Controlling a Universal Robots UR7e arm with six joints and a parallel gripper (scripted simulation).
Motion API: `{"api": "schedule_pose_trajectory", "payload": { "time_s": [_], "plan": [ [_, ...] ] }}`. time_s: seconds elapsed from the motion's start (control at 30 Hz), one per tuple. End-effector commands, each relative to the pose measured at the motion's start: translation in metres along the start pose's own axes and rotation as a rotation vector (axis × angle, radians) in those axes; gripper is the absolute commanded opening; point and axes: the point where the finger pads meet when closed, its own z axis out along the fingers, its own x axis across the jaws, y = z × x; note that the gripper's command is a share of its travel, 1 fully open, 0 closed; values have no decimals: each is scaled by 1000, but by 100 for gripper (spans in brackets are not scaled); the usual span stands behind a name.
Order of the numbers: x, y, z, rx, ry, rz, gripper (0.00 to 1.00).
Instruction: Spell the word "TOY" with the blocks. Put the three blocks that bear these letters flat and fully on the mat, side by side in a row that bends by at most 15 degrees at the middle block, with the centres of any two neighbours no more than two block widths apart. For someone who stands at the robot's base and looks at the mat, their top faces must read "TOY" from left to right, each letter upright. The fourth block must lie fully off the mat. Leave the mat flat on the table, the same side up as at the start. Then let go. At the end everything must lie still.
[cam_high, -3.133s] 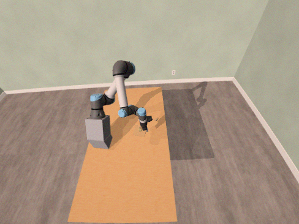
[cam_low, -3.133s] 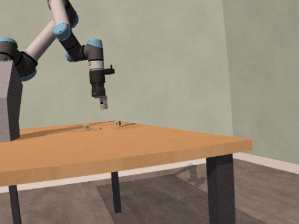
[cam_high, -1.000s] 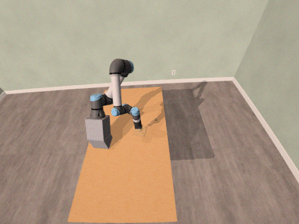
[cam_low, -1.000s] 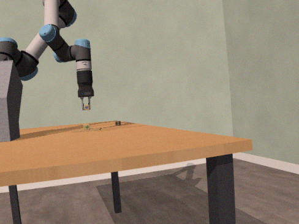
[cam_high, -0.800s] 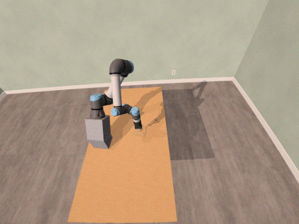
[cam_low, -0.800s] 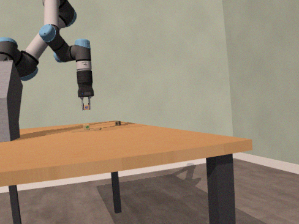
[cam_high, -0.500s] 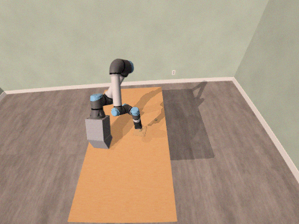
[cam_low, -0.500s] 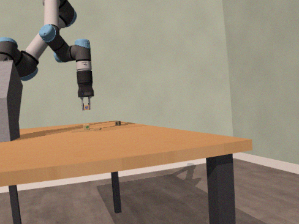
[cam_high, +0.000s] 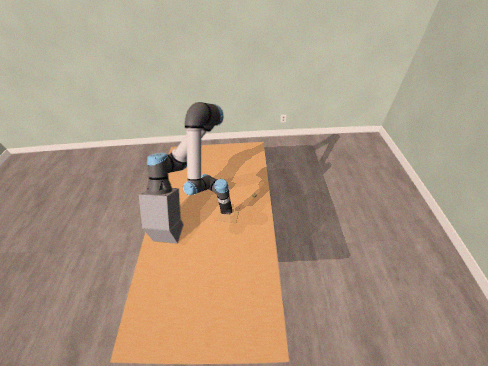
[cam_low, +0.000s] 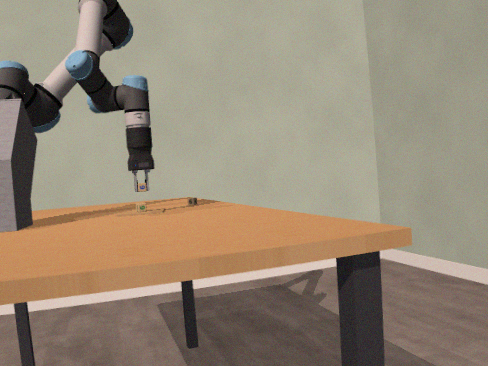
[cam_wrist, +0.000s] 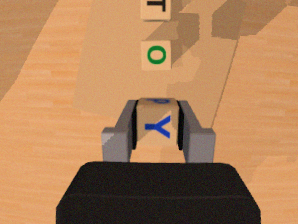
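In the wrist view my gripper (cam_wrist: 157, 115) is shut on the Y block (cam_wrist: 158, 124), a pale cube with a blue Y on top, held above the mat. The tan mat lies on the table below. On it sit the T block (cam_wrist: 157, 6) with a black T and the O block (cam_wrist: 156, 54) with a green O, in line with the held block. In the exterior view the gripper (cam_low: 141, 186) hangs a short way above the table, over the O block (cam_low: 142, 206). The fourth block (cam_low: 192, 201) lies farther right on the table.
The robot's grey base pedestal (cam_high: 160, 216) stands on the orange table (cam_high: 210, 260). The table's right edge is close to the fourth block (cam_high: 255, 195). Arm shadows fall across the mat.
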Motion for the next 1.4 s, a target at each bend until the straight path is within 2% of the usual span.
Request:
{"api": "schedule_pose_trajectory", "payload": {
  "time_s": [0.0,0.23,0.43,1.37],
  "plan": [
    [0,0,13,0,1,0,49],
    [-1,0,43,0,1,0,49],
    [-1,0,57,0,1,0,49],
    [-1,0,59,0,1,0,49]
  ]
}}
